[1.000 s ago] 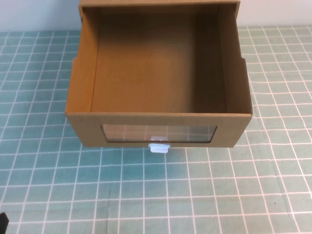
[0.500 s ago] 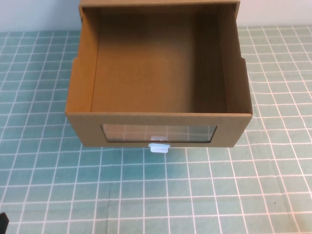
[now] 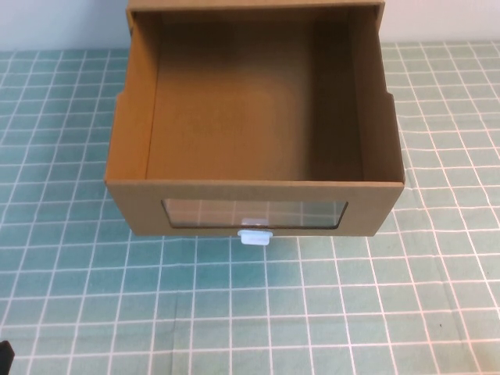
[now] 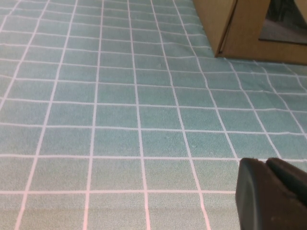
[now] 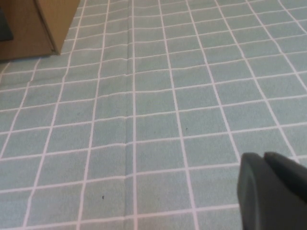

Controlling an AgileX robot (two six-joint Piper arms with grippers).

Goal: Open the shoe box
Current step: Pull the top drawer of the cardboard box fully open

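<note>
The brown cardboard shoe box stands at the table's middle, its drawer pulled out toward me and its inside bare. The front wall has a clear window and a small white pull tab below it. My left gripper is shut with nothing in it, low over the mat, well short of the box corner. A dark bit of it shows at the high view's near left corner. My right gripper is shut and empty too, far from the box corner, and out of the high view.
A teal mat with a white grid covers the table on every side of the box. A pale wall rises behind it.
</note>
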